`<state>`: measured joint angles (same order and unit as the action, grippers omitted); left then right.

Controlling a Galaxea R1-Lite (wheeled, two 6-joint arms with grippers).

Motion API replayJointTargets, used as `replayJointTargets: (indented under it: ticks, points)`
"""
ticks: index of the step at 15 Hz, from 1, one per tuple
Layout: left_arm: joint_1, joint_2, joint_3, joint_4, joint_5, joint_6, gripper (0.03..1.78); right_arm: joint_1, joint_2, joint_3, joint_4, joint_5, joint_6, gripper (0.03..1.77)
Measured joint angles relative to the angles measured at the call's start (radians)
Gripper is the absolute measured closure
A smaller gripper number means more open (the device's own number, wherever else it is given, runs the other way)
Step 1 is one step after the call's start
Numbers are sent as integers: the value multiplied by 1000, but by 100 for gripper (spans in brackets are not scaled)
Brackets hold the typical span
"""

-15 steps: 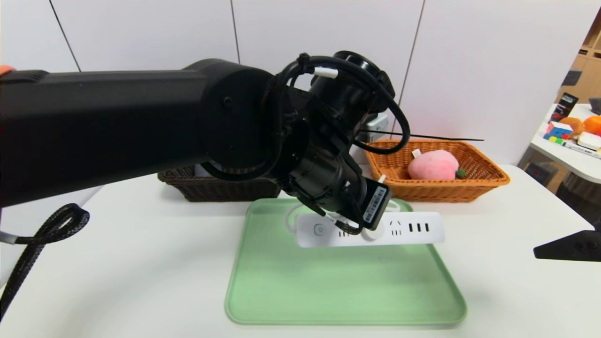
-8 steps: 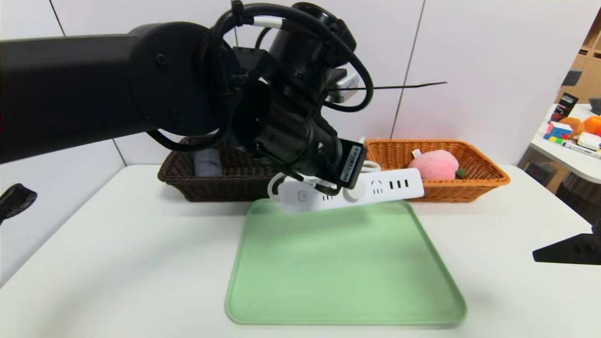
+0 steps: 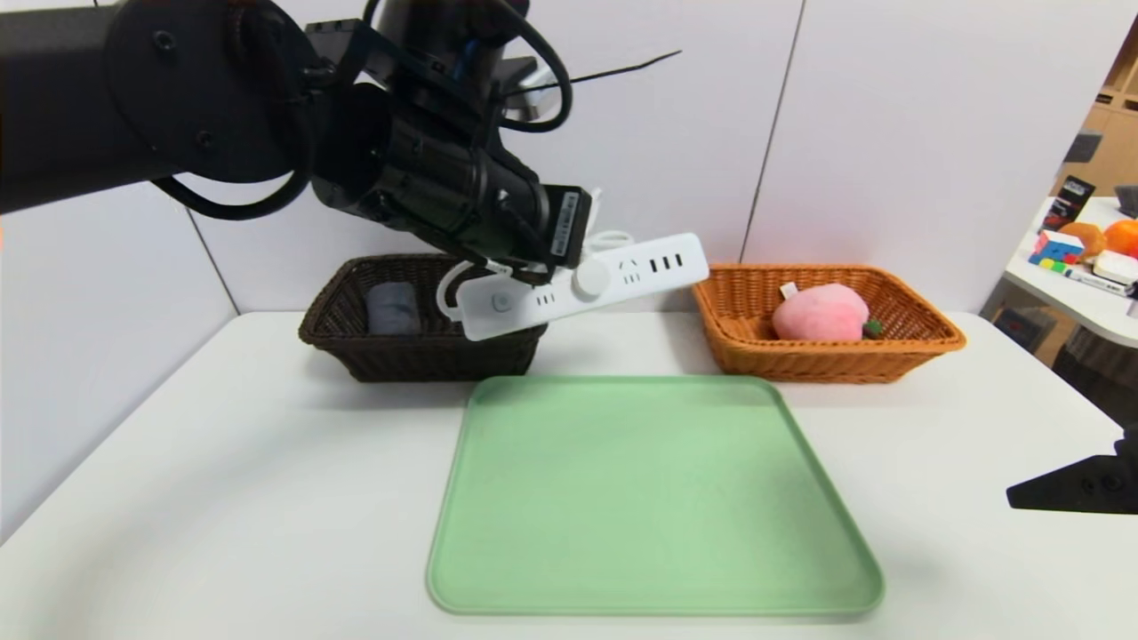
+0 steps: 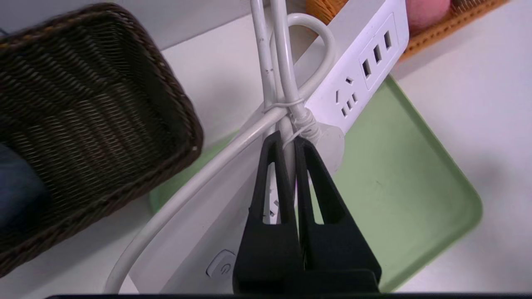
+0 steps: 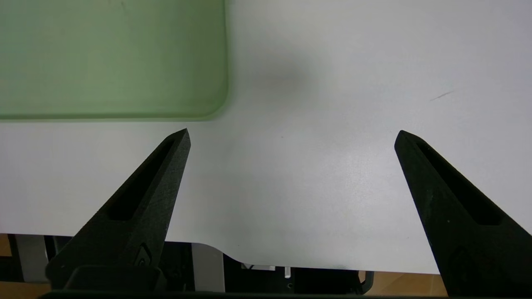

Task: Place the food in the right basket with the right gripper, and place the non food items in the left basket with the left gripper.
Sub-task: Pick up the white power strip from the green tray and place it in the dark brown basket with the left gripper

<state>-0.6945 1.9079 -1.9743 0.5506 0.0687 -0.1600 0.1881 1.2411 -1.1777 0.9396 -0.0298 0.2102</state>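
At the left of the head view, the rolled grey towel (image 3: 392, 308) is seen lying in the dark brown left basket (image 3: 356, 347), in its left end. Across the upper left of that frame the left gripper (image 3: 569, 258) is held in the air, and in the left wrist view its fingers (image 4: 270, 182) are pressed together on the bundled white cord (image 4: 286, 104) of the power strip (image 3: 582, 284). The strip is carried clear of the table (image 3: 222, 462), tilted with its right end higher, above the right end of the left basket and the gap between the two baskets. Below centre, the green tray (image 3: 649, 498) is laid on the table. To the right, the pink plush peach (image 3: 820, 313) is seen resting in the orange-tan right basket (image 3: 925, 342). At the right edge, low in the frame, the right gripper (image 5: 291, 137) is held over bare table beside the tray's corner, its fingers spread wide.
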Motion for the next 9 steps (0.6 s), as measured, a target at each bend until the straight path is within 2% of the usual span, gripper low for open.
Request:
replayJointTargets:
  ticks: [9]
  points:
    - [236, -1, 0, -57, -1, 1, 173, -13, -5, 23, 0, 2, 0, 10]
